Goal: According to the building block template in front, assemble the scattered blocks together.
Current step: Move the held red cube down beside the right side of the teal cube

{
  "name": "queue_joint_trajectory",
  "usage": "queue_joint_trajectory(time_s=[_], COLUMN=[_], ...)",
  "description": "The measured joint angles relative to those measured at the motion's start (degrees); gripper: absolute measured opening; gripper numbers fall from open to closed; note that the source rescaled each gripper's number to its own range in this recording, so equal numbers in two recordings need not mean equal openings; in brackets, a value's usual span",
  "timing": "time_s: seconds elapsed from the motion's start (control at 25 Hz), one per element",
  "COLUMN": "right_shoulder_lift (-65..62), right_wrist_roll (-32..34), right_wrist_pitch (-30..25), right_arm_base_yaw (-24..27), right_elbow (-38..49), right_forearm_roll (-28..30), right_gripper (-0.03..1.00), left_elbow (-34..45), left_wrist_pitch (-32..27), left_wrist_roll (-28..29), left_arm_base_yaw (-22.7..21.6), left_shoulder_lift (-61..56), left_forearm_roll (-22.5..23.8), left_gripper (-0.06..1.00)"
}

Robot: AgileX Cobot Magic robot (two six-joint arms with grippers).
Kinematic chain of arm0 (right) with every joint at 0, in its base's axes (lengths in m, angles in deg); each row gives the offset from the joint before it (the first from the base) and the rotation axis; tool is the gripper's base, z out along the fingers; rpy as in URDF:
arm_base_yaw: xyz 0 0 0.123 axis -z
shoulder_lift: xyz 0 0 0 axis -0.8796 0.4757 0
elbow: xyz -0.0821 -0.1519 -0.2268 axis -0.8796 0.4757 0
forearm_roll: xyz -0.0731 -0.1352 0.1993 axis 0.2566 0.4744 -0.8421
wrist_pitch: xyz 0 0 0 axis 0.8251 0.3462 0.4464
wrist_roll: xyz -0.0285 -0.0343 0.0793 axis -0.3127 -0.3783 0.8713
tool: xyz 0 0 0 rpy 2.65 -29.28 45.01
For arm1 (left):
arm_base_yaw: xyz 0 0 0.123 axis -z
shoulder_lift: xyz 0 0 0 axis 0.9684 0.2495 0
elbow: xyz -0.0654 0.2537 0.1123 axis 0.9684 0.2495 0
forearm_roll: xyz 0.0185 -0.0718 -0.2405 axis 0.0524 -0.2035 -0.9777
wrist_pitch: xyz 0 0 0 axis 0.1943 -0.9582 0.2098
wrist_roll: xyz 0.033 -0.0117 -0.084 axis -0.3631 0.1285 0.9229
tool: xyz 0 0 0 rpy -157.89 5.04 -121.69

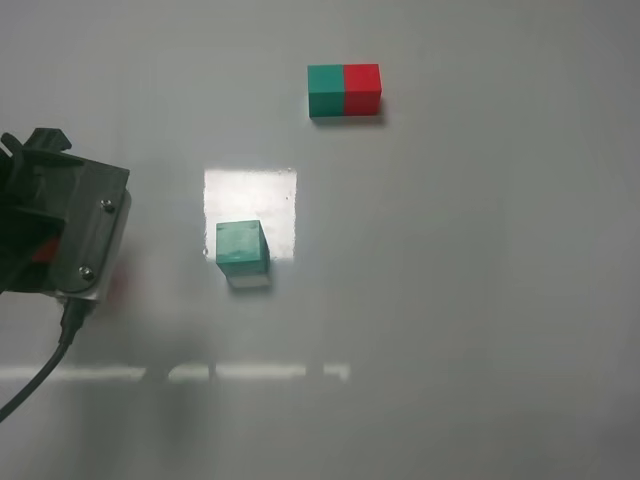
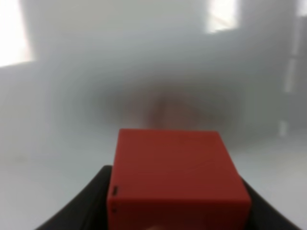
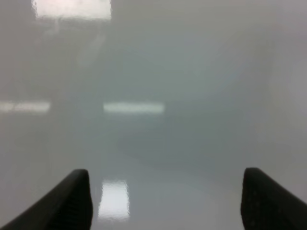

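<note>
Left gripper (image 2: 175, 196), at the left edge of the worktop (image 1: 480, 300), clamps a plain matte red cube (image 2: 177, 167). The matching teal cube (image 1: 241, 247) sits mid-worktop, and the joined teal-red bar (image 1: 344, 90) lies near the far edge. Right gripper (image 3: 165, 201): fingers wide apart.

The table (image 1: 480, 300) is a glossy, pale grey surface. A bright square glare patch (image 1: 250, 195) lies near its middle, and a thin strip of reflected light (image 1: 250, 372) crosses the near side. The teal-green cube (image 1: 241, 247) stands at the patch's near edge. Well apart, toward the far side, lies the green-red template bar (image 1: 344, 90), teal half left, red half right. Whether the red cube (image 2: 177, 177) rests on the table cannot be told.
</note>
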Motion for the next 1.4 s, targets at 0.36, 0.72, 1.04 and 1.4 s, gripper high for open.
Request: queue_joint_trajectory(time_s=[0.36, 0.72, 1.04, 1.4], right_shoulder_lift=[0.0, 0.0, 0.0, 0.0], right_wrist_roll=[0.0, 0.0, 0.0, 0.0], right_wrist_pitch=[0.0, 0.0, 0.0, 0.0], right_arm_base_yaw=[0.0, 0.0, 0.0, 0.0], right_elbow=[0.0, 0.0, 0.0, 0.0], right_forearm_roll=[0.0, 0.0, 0.0, 0.0], right_gripper=[0.59, 0.59, 0.59, 0.6], left_elbow=[-13.9, -30.6, -32.8, -27.5], left_wrist_pitch=[-2.7, -2.7, -2.5, -2.8], left_wrist_roll=[4.1, 11.6, 15.5, 19.3], left_arm_base_yaw=[8.8, 21.9, 24.1, 24.1], left_shoulder_lift=[3.7, 20.5, 22.8, 22.9], left_forearm_roll=[4.6, 8.5, 2.7, 3.5], left_gripper=[0.16, 0.16, 0.16, 0.16])
